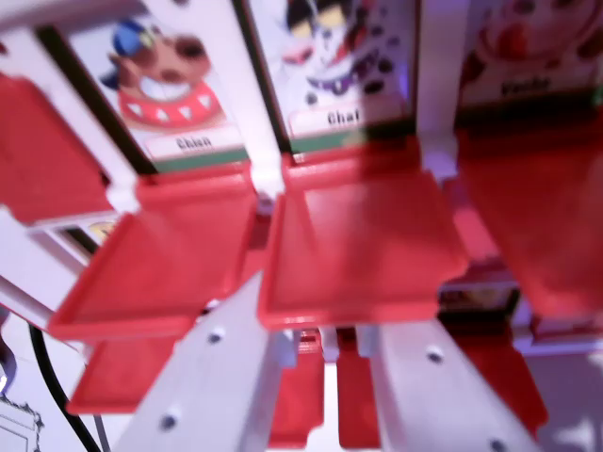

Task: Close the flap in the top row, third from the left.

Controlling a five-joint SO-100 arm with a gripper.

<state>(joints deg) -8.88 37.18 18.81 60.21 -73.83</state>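
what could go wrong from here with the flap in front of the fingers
1. The red flaps sit close together: the centre flap under the "Chat" card nearly touches the left flap under the "Chien" card, so a slightly off push could catch the wrong one.
2. The two white fingers lie just below the flaps' front edges; lifting unevenly could slip past the edge instead of tipping the flap.
3. The picture is blurred, so alignment is hard to judge.

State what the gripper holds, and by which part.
Nothing is held. The gripper is open, its fingers apart below the red flap under the Chat card.
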